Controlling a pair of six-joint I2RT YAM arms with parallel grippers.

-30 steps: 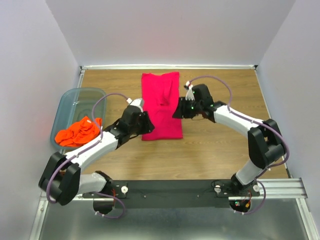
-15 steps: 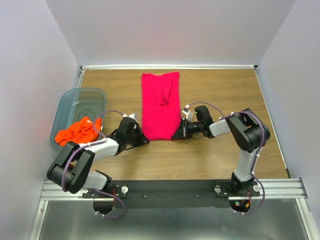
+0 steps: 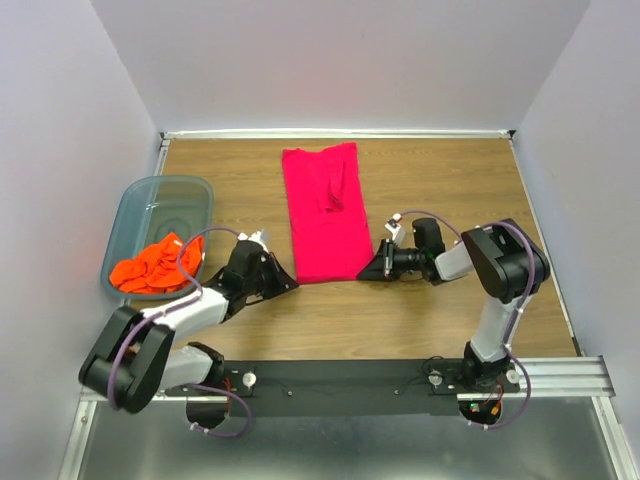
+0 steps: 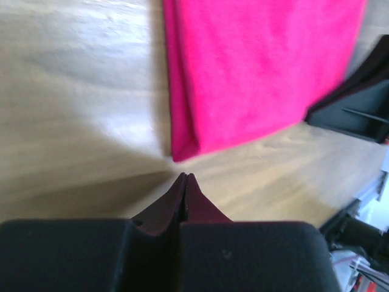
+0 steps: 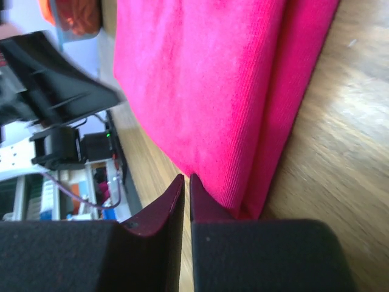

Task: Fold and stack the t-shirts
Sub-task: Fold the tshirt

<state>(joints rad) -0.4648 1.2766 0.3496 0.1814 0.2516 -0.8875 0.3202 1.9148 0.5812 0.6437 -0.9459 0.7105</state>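
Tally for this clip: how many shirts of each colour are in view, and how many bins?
Pink shirt: 1
Orange shirt: 1
Bin: 1
Total: 3

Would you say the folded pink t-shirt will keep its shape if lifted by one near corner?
Probably not: the pink t-shirt is soft layered cloth, so it would likely droop and unfold. It looks light, and pushed across the table it would probably bunch rather than slide.
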